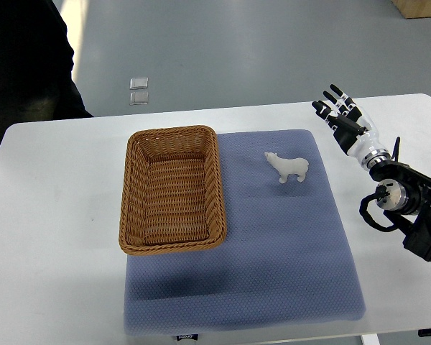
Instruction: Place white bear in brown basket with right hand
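A small white bear (287, 167) stands upright on the blue-grey mat (273, 244), its head pointing left toward the basket. The brown wicker basket (132, 208) sits at the mat's left edge with nothing in it. My right hand (337, 111) is above the table's right side, to the right of and slightly beyond the bear, fingers spread and holding nothing. A clear gap separates it from the bear. The left arm does not show.
The white table (50, 215) carries the mat and basket. A person in dark clothing (21, 65) stands beyond the table's far left corner. Two small clear squares (138, 91) lie on the floor behind the table.
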Controlling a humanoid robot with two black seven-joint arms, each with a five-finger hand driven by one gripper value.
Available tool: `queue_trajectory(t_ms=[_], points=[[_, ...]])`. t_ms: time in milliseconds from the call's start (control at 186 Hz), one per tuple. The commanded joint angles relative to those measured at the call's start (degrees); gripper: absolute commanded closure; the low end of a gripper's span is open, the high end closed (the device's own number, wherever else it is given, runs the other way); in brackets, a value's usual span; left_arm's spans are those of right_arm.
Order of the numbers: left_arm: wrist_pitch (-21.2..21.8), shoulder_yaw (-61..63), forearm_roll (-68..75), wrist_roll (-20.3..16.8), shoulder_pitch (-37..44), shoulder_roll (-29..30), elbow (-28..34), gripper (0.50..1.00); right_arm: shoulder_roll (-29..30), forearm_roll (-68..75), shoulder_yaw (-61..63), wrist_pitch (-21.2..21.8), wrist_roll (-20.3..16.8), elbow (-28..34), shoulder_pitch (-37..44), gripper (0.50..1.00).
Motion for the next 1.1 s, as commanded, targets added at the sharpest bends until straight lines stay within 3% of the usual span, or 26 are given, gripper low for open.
queue_trajectory(t_ms=[0, 1097], points=[[0.01, -0.02, 0.0, 0.0, 0.0, 0.0, 0.0, 0.5, 0.02, 0.0, 0.0, 0.01, 0.01, 0.0, 0.0, 0.576], [0.01, -0.02, 0.0, 0.0, 0.09, 0.0, -0.09, 0.5, 0.02, -1.4, -0.7, 0.71, 0.1, 0.09, 0.0, 0.579]])
